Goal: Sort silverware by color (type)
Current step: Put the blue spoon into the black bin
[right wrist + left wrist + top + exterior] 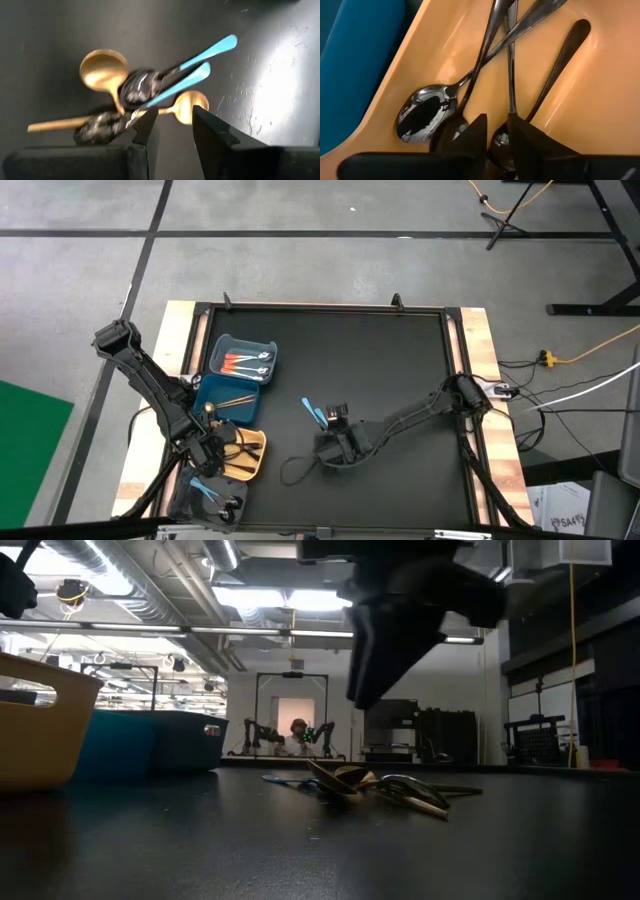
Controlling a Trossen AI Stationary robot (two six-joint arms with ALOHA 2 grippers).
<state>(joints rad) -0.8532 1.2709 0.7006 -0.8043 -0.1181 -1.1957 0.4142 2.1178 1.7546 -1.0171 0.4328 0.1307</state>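
**Letting go clean on the left, picking clean on the right**

My left claw (496, 131) sits low in the yellow bin (256, 463), fingers a narrow gap apart, around the bowl of a black spoon (510, 85) that lies among other black spoons (427, 112) on the bin floor. I judge this to be the release: the fingers look too loose to be gripping, so I should spread them wider before lifting, then rise straight up so no finger drags a handle out over the rim. The blue bins (245, 358) just beyond it hold orange-handled pieces (240, 363) and two gold ones (236, 399).

Mid-bench (400, 370), my right claw (175, 122) hangs partly open and empty over the tangled pile (375, 785): gold spoons (102, 70), black heads and two light blue handles (210, 52) crossing on top. I'd take a blue handle at its free end, clear of the crossing, and lift slowly.
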